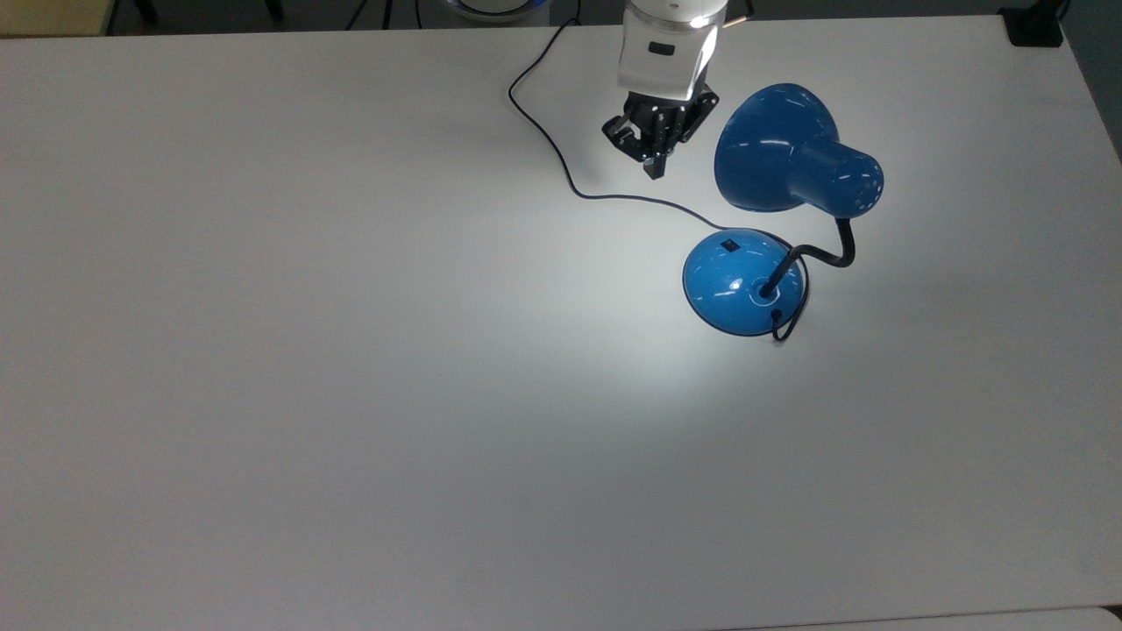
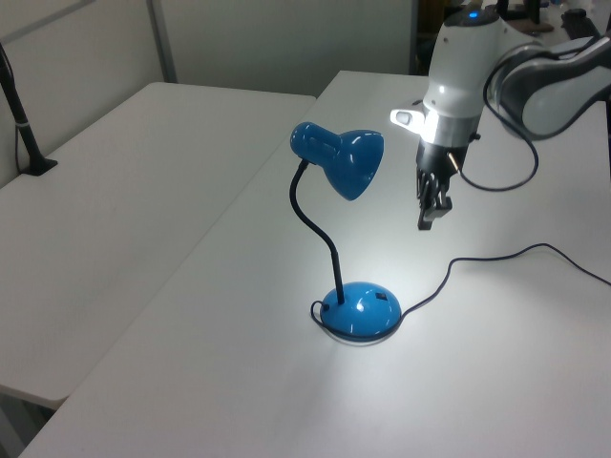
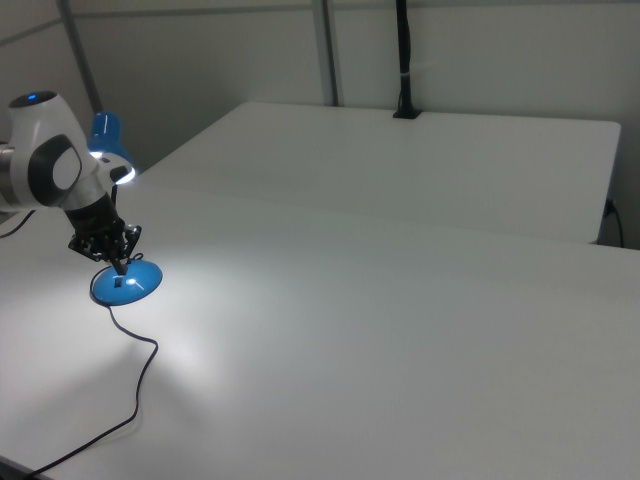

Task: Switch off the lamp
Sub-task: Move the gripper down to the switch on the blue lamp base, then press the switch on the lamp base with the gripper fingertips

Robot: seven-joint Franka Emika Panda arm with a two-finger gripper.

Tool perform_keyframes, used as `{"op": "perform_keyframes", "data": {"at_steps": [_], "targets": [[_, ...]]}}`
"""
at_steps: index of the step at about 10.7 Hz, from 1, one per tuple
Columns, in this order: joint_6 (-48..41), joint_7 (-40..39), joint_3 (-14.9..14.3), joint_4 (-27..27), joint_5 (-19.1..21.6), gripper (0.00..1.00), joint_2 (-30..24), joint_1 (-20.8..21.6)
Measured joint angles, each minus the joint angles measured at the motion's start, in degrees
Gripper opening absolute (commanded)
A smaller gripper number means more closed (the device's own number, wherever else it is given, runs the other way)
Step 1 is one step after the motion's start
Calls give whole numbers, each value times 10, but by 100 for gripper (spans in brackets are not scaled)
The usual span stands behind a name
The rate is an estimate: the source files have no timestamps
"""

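The blue lamp stands on the white table, lit, casting a bright patch around its domed base. Its bell-shaped shade hangs over the base on a black bendy neck. A small black switch sits on the base's upper edge in the top view. My gripper is shut with nothing in it, pointing down above the table, just left of the shade and above-left of the switch in the top view. In the left view my gripper hovers well above the base. In the right view my gripper overlaps the base.
The lamp's thin black cord snakes from the base to the table's far edge, passing just left of my gripper in the top view. A black clamp sits at the table's corner. A second table adjoins, with a black post.
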Motion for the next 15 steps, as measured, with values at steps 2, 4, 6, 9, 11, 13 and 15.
{"op": "perform_keyframes", "data": {"at_steps": [2, 4, 6, 9, 11, 13, 15], "targets": [[79, 0, 1, -17, 0, 0, 27, 25], [157, 11, 1, -32, 0, 0, 53, 33], [213, 16, 7, -35, 0, 0, 82, 33], [250, 19, 19, -35, 0, 0, 102, 33], [253, 20, 24, -33, 0, 0, 102, 33], [253, 20, 25, -33, 0, 0, 102, 33], [253, 20, 25, -33, 0, 0, 104, 33]]}}
